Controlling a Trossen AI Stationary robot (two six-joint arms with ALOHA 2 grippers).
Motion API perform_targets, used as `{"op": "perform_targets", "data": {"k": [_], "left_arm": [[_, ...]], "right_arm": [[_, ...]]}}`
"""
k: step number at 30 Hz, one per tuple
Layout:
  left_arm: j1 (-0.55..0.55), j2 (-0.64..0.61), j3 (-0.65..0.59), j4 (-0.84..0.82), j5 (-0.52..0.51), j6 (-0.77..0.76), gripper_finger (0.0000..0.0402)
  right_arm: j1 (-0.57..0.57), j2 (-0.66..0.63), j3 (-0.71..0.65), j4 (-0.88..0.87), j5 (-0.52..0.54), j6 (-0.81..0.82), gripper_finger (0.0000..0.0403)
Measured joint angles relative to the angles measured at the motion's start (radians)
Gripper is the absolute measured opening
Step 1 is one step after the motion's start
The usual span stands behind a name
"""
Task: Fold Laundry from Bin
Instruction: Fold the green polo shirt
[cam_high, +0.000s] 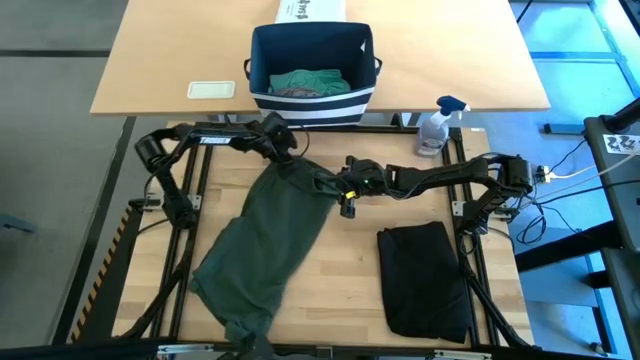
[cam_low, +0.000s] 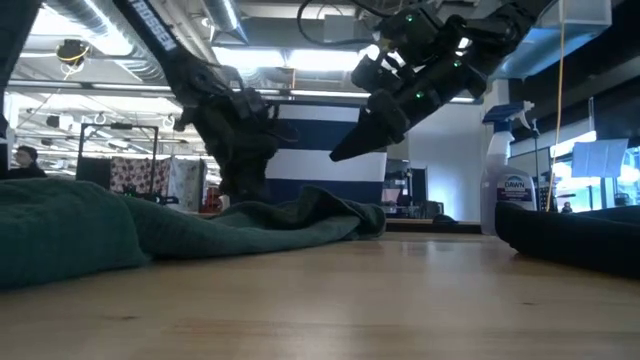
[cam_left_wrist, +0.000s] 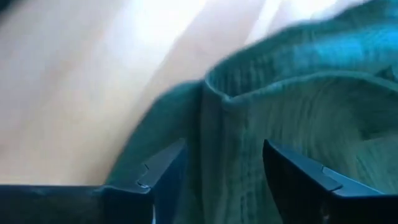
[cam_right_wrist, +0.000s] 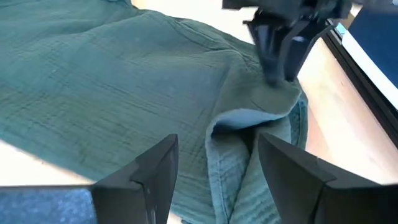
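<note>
The bin (cam_high: 312, 62) holds teal and grey laundry (cam_high: 308, 82). Two garments lie on the table (cam_high: 350, 280): one green (cam_high: 270, 240), one folded black (cam_high: 425, 278). Both grippers, left (cam_high: 285, 160) and right (cam_high: 348, 200), hover released over the green one's far edge.

Looks like a robotics lab or test workshop. Black metal frame (cam_high: 190, 180) bolted around a wooden tabletop (cam_high: 350, 270), cables (cam_high: 580, 175) trailing on the grey floor beside the frame. Beyond the tabletop, exposed ceiling ducts (cam_low: 90, 20) and strip lights (cam_low: 280, 60), with clothes racks (cam_low: 150, 170) farther back. Spray bottle (cam_high: 435, 125) at the frame's far edge.
</note>
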Motion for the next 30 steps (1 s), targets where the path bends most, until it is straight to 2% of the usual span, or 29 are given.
{"op": "perform_targets", "data": {"k": [6, 10, 13, 18, 19, 23, 30], "left_arm": [[0.0, 0.047, 0.023, -0.02, 0.004, 0.005, 0.0216], [-0.002, 0.047, 0.023, -0.02, 0.006, 0.005, 0.0197], [-0.001, 0.046, 0.023, -0.019, 0.003, 0.019, 0.0155], [-0.001, 0.045, 0.023, -0.022, 0.021, 0.029, 0.003], [-0.001, 0.038, 0.023, -0.033, 0.018, 0.029, 0.0016], [-0.002, -0.026, 0.023, -0.086, -0.053, 0.048, 0.0004], [0.003, -0.209, 0.024, -0.204, -0.139, 0.058, 0.0002]], "right_arm": [[0.0, 0.0, 0.0, -0.004, 0.0, 0.0, 0.022], [0.0, 0.0, 0.0, -0.006, 0.0, -0.001, 0.022], [0.0, 0.0, 0.0, -0.006, 0.003, -0.001, 0.022], [0.0, 0.0, 0.0, -0.029, 0.038, -0.004, 0.022], [0.0, 0.0, 0.0, -0.042, 0.047, -0.004, 0.022], [0.0, 0.0, 0.0, -0.098, 0.076, -0.001, 0.022], [0.0, 0.001, 0.0, -0.135, 0.125, 0.003, 0.022]]}}
